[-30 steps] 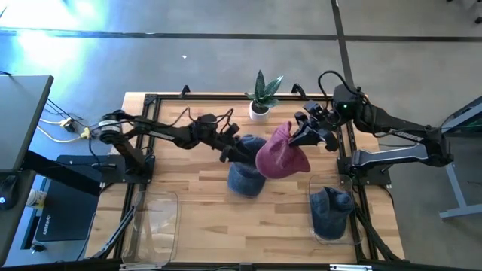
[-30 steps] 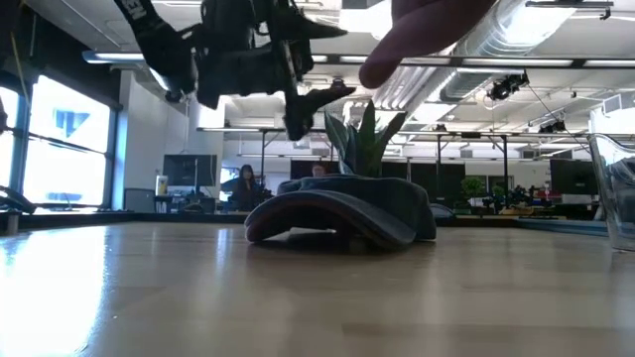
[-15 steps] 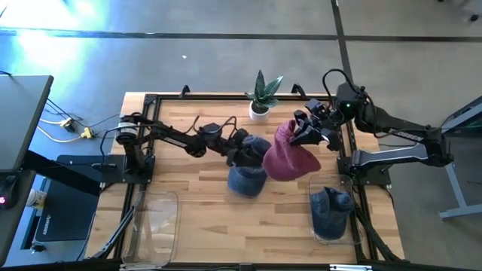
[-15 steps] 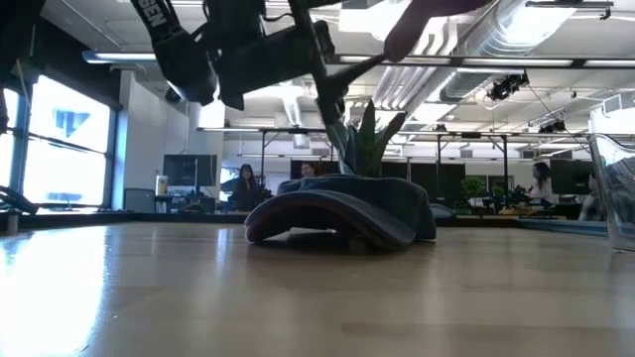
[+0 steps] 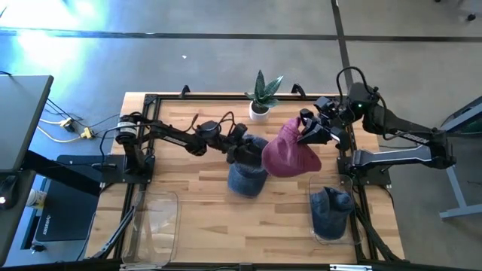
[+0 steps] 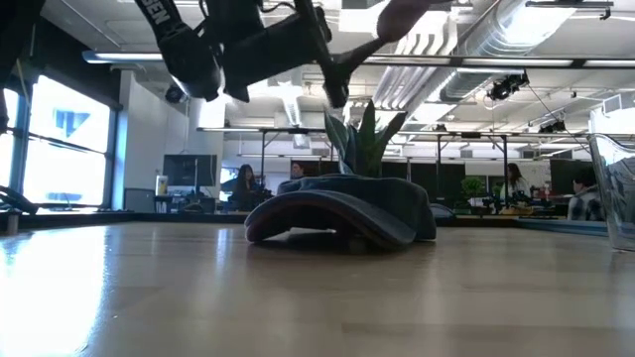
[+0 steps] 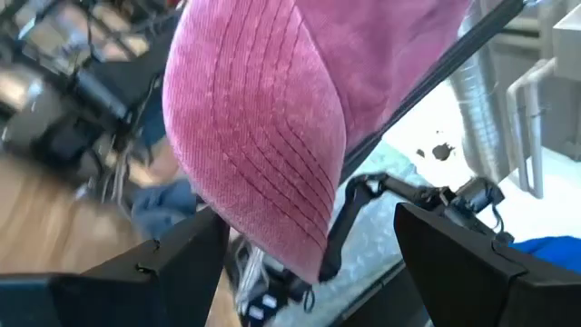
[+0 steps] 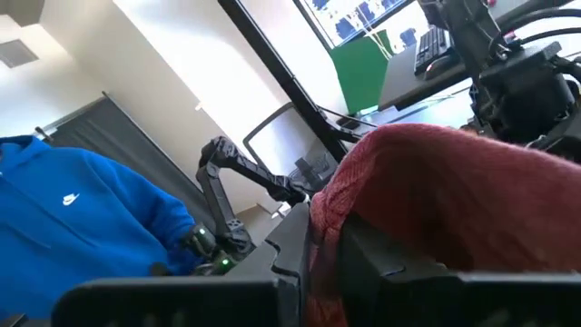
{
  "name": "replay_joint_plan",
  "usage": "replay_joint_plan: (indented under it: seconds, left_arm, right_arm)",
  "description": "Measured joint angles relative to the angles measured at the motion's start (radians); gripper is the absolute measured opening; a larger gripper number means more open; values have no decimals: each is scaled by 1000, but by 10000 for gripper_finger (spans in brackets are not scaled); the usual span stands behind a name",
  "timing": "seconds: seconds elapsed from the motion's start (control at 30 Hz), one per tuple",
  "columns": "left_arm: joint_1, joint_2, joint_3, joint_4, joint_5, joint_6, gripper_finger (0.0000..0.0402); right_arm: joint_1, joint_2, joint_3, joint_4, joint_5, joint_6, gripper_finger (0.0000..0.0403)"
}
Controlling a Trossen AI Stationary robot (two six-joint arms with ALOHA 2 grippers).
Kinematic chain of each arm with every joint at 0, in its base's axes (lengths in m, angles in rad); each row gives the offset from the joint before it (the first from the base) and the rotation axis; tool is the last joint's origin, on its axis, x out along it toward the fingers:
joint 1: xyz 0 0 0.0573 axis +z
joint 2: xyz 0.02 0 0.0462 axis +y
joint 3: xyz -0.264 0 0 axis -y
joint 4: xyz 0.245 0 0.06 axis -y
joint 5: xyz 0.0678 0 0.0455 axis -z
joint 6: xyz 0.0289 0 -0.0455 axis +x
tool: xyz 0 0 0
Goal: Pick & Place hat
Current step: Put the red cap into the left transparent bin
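I have the maroon hat (image 5: 288, 156) pinched in my right gripper (image 5: 311, 134), lifted near the table's (image 5: 188, 211) right edge; left gripper (image 5: 242, 147) spread wide, empty. Placing remains.

Ribbed cloth hat (image 7: 272, 118) (wooden table (image 5: 188, 203))

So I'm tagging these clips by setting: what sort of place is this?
Probably a robotics lab in an open-plan office. A wooden workbench carries two mounted arms, exposed ducts run across the ceiling, and people sit at desks with monitors in the background.
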State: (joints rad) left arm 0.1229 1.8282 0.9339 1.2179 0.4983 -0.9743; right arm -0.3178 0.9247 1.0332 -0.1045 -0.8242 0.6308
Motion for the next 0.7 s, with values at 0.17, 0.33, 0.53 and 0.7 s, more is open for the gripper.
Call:
replay_joint_plan:
  seconds: [0.17,0.33,0.53,0.7]
  left_arm:
    - [-7,0,98,-82,-3,37,305]
    - [-7,0,190,-292,62,108,305]
    - [-13,0,240,-359,142,159,266]
    - [-12,1,255,-352,168,159,135]
  right_arm:
    - [0,0,0,-1,2,-2,27]
    - [0,-3,0,0,2,-1,39]
    - [0,-4,0,-5,2,-2,29]
    - [0,-4,0,-44,8,-7,40]
